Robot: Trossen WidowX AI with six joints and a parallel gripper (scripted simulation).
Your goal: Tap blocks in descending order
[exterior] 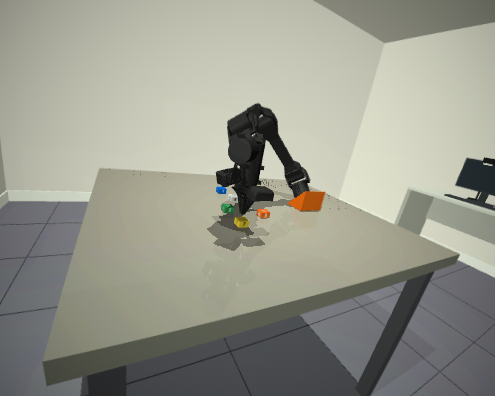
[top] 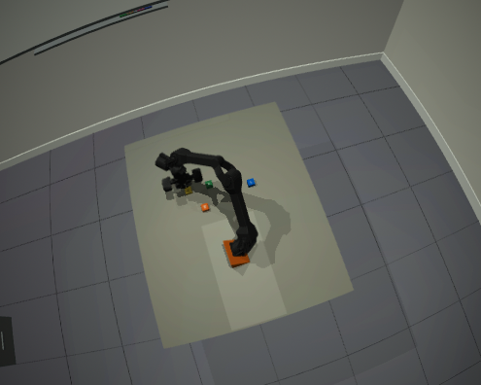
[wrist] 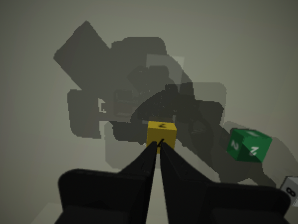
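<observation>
pincer over yellow block, contact not determinable.
found gripper [top: 184, 185] [exterior: 243, 213] [wrist: 158, 146] shut, tips together, gripping nothing; noted yellow block [top: 188, 191] [exterior: 241, 222] [wrist: 162, 133], marked 7, just below centre of the wrist frame. recorded green block [top: 209, 184] [exterior: 227, 208] [wrist: 251, 145], marked 2, at lower right, and white block [exterior: 232, 198] [wrist: 291, 191], marked 8, at the right edge below; located orange block [top: 205, 207] [exterior: 263, 214] and blue block [top: 251, 183] [exterior: 221, 190] near the middle of the top frame.

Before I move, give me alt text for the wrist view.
The closed black gripper points down at a yellow cube-shaped block, its fingertips overlapping the block's near side; contact is unclear. Right of it sits a green cube-shaped block marked 2, then a white block marked 8, cut off at the edge.
</observation>
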